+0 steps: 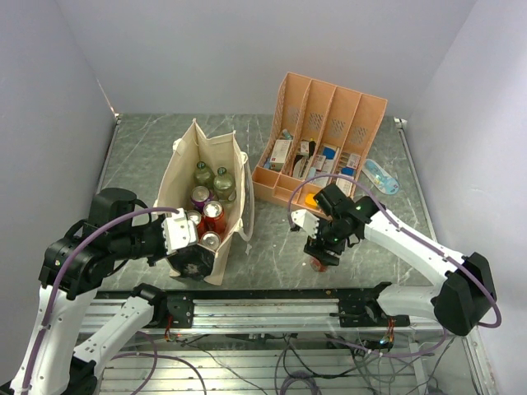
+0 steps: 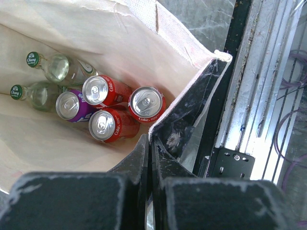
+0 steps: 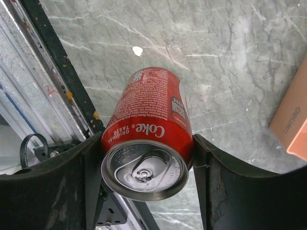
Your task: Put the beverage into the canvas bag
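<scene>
The beverage, a red Coke can (image 3: 153,115), stands on the grey marble table near its front edge, seen as a red spot (image 1: 319,263) under the right arm. My right gripper (image 3: 146,143) is shut on it, one finger against each side of the can just below its top. The canvas bag (image 1: 177,177) stands open at the left, holding red cans (image 2: 146,103), a purple can (image 2: 72,106) and green-capped glass bottles (image 2: 53,67). My left gripper (image 2: 151,143) is shut on the bag's near rim, at the dark mottled panel (image 2: 192,120).
An orange-pink divided organizer (image 1: 321,123) with small boxes stands at the back right, with a pale blue packet (image 1: 380,174) beside it. A black and silver rail (image 1: 272,309) runs along the table's near edge, close to the held can. An orange box corner (image 3: 292,124) lies behind the can.
</scene>
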Controlling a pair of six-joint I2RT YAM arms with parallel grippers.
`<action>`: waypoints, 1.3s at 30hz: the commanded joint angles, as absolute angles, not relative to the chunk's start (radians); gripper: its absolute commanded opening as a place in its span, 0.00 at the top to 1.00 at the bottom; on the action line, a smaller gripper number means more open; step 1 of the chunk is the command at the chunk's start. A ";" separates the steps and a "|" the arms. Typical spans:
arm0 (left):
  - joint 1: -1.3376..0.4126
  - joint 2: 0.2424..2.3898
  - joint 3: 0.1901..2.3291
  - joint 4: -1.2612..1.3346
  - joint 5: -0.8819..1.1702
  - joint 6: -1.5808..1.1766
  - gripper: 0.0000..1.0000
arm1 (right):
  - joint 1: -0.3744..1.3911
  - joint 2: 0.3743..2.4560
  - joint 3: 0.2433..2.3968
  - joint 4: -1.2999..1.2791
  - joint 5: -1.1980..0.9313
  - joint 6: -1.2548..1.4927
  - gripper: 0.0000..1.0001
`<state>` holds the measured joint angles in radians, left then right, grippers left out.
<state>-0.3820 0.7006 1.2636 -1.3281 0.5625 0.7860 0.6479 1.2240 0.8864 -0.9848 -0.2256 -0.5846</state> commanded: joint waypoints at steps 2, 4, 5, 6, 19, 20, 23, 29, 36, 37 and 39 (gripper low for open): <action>-0.371 0.705 1.277 -1.297 0.617 0.794 0.93 | 0.643 1.229 0.973 -0.964 -0.240 -0.564 0.62; -0.371 0.709 1.276 -1.300 0.617 0.806 0.93 | 0.644 1.235 1.053 -0.960 -0.244 -0.537 0.85; -0.371 0.710 1.275 -1.303 0.615 0.814 0.93 | 0.644 1.242 1.099 -0.961 -0.245 -0.524 0.95; -0.371 0.711 1.274 -1.306 0.614 0.819 0.93 | 0.644 1.252 1.143 -0.962 -0.248 -0.515 1.00; -0.339 0.718 1.285 -1.409 0.624 0.884 0.93 | 0.667 1.472 1.929 -1.028 -0.287 -0.358 1.00; -0.339 0.719 1.283 -1.410 0.626 0.888 0.93 | 0.681 1.487 1.986 -1.029 -0.279 -0.348 1.00; -0.339 0.724 1.280 -1.407 0.624 0.903 0.93 | 0.734 1.546 2.144 -1.033 -0.262 -0.328 1.00; -0.339 0.726 1.283 -1.408 0.631 0.938 0.93 | 0.879 1.680 2.305 -1.001 -0.298 -0.300 1.00; -0.339 0.721 1.306 -1.403 0.655 0.937 0.93 | 0.966 1.829 2.311 -0.929 -0.536 -0.178 1.00; -0.339 0.716 1.306 -1.400 0.658 0.934 0.93 | 0.971 1.853 2.315 -0.931 -0.563 -0.167 1.00; -0.337 0.709 1.310 -1.396 0.664 0.929 0.93 | 0.978 1.893 2.312 -0.932 -0.611 -0.143 1.00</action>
<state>-0.3511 0.7200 1.2781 -1.3823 0.6071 0.9241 0.9672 1.8561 2.2944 -1.0214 -0.4637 -0.2214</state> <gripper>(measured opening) 0.072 0.653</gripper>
